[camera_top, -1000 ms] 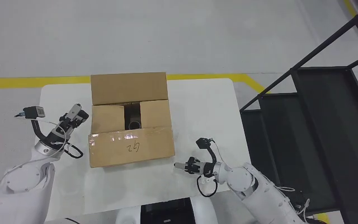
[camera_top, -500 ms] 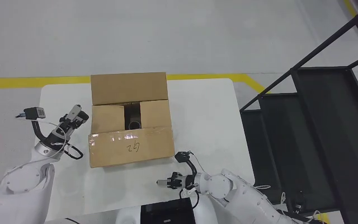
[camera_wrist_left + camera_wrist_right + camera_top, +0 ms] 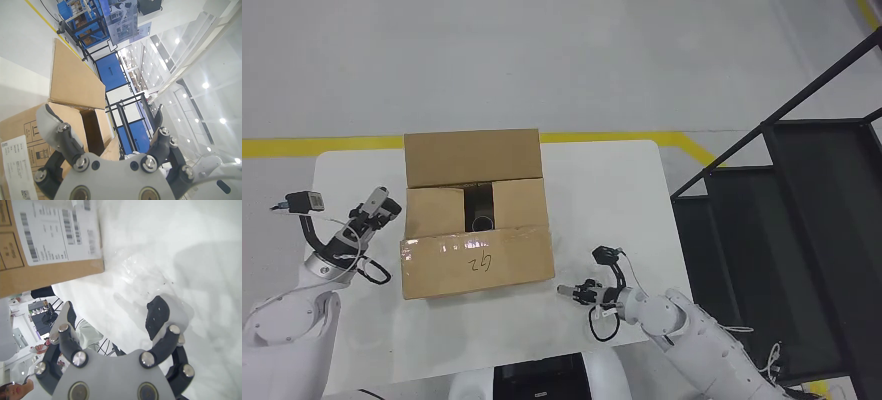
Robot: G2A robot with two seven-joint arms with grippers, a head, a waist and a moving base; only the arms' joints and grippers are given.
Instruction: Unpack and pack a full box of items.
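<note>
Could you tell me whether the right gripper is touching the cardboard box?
Apart. The right wrist view shows bare table between the right gripper and the cardboard box.

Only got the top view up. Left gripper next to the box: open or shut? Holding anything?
Observer: Going by the left wrist view, the left gripper is open and empty, with the cardboard box right in front of it.
Operator: OK. The right gripper is off the box's near corner. Anything on the box face it looks at?
Observer: Yes, a white barcode label is stuck flat on that face, and it reaches almost to the face's edge.
</note>
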